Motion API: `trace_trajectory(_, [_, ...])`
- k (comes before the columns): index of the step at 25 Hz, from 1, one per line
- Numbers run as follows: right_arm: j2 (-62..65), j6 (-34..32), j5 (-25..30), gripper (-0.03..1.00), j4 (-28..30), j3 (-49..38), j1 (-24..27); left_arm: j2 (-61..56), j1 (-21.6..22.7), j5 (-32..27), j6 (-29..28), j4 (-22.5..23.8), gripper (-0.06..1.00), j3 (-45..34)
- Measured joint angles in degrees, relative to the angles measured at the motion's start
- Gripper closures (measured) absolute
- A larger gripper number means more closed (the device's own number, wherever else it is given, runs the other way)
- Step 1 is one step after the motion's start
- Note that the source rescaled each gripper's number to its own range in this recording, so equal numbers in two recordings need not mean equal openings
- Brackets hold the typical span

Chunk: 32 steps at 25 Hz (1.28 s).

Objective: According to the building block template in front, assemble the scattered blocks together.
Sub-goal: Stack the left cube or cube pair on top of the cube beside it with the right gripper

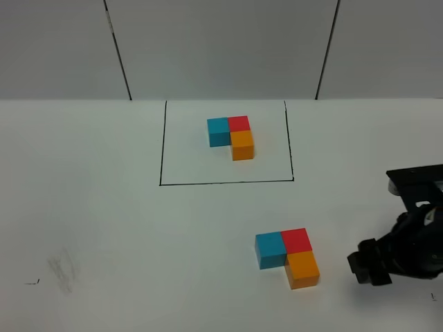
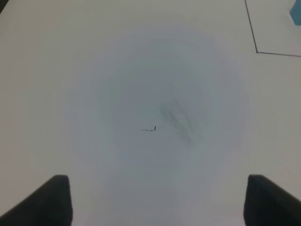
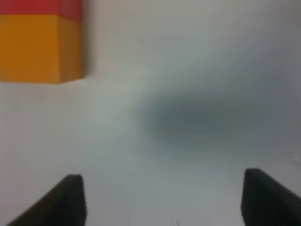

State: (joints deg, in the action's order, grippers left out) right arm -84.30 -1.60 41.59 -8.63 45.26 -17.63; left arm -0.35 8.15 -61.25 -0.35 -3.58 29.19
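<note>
basically the build looks done. the building block template, a small l-shaped trio of joined matte cubes inside a thin black drawn rectangle on the white bench, reads blue left, red right, orange in front of the red.

the scattered blocks are no longer scattered: plain light blue cube, red cube and orange cube sit touching in the same l, on the near side of the rectangle and a bit toward the right arm. same colour order, same orientation as far as the high view shows. seams look tight; a slight skew can't be ruled out from here.

right jaws are spread and hold nothing. they sit just to the right of the assembled trio, near the orange cube but apart from it, with only bare bench between the tips. in the wrist view the orange cube shows with a red strip beyond it.

left jaws are spread wide, empty, well left of the rectangle over bare bench with a faint smudge and a tiny dark mark.

my read: nothing left to place. next, bring the right arm back in over the trio, to the red cube.
</note>
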Motion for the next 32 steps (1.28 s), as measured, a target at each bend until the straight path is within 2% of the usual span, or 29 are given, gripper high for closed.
trace_trajectory(4, [-4.8, -1.5, 1.2, 0.53, 0.0, 6.7, -2.2, 0.0, 0.0, 0.0, 0.0, 0.0, 0.3, 0.0])
trace_trajectory(7, [-6.1, -5.1, 0.9, 0.53, 1.1, 8.7, -4.2, 0.0, 0.0, 0.0, 0.0, 0.0, 0.3, 0.0])
trace_trajectory(13, [-9.0, -15.6, 2.9, 0.53, 10.9, 8.9, -8.0, 0.0, 0.0, 0.0, 0.0, 0.0, 0.3, 0.0])
trace_trajectory(15, [-9.9, -17.9, 3.7, 0.53, 12.2, 8.9, -8.8, 0.0, 0.0, 0.0, 0.0, 0.0, 0.3, 0.0])
trace_trajectory(19, [-10.1, -19.1, 3.6, 0.53, 11.8, 8.9, -10.2, 0.0, 0.0, 0.0, 0.0, 0.0, 0.3, 0.0])
trace_trajectory(23, [-10.1, -19.1, 3.3, 0.53, 8.6, 9.1, -11.1, 0.0, 0.0, 0.0, 0.0, 0.0, 0.3, 0.0])
trace_trajectory(32, [-10.6, -19.1, 3.4, 0.53, 8.0, 15.7, -16.5, 0.0, 0.0, 0.0, 0.0, 0.0, 0.3, 0.0])
